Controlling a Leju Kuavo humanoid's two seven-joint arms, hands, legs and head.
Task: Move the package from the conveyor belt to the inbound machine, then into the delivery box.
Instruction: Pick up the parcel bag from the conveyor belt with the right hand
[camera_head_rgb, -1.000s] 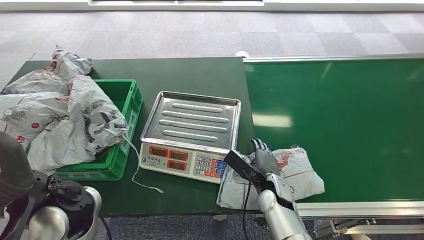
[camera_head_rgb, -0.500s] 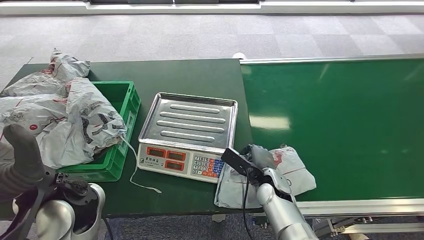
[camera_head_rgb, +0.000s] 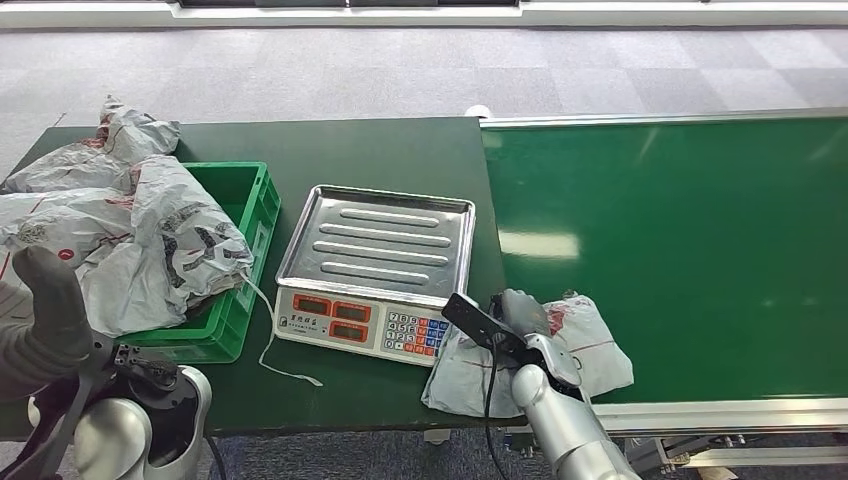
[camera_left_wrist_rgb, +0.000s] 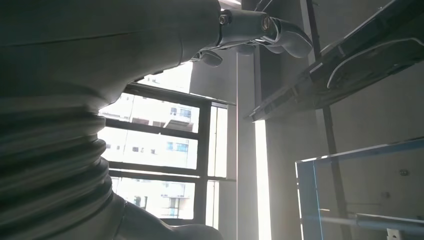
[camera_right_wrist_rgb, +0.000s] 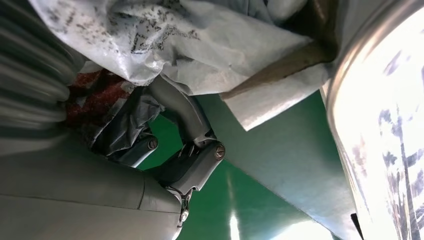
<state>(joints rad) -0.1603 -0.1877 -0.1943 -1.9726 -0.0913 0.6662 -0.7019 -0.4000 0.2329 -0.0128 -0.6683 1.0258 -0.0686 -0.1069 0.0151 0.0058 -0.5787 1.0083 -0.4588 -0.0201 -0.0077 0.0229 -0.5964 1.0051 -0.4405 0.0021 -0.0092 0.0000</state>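
Gripping a crinkled grey plastic package (camera_head_rgb: 590, 345), the right hand (camera_head_rgb: 525, 315) closes on it.
Left hand (camera_left_wrist_rgb: 255, 27): state unclear; ribbed steel scale tray (camera_head_rgb: 380, 243) nearby.

We see the scale's steel tray (camera_head_rgb: 378, 243) bare on top, with open air above it and across the wide green conveyor belt (camera_head_rgb: 680, 240) to its right. To its left, the green crate (camera_head_rgb: 240, 262) is heaped with grey parcels (camera_head_rgb: 130, 235) that spill over its rim, crowding any passage on that side.
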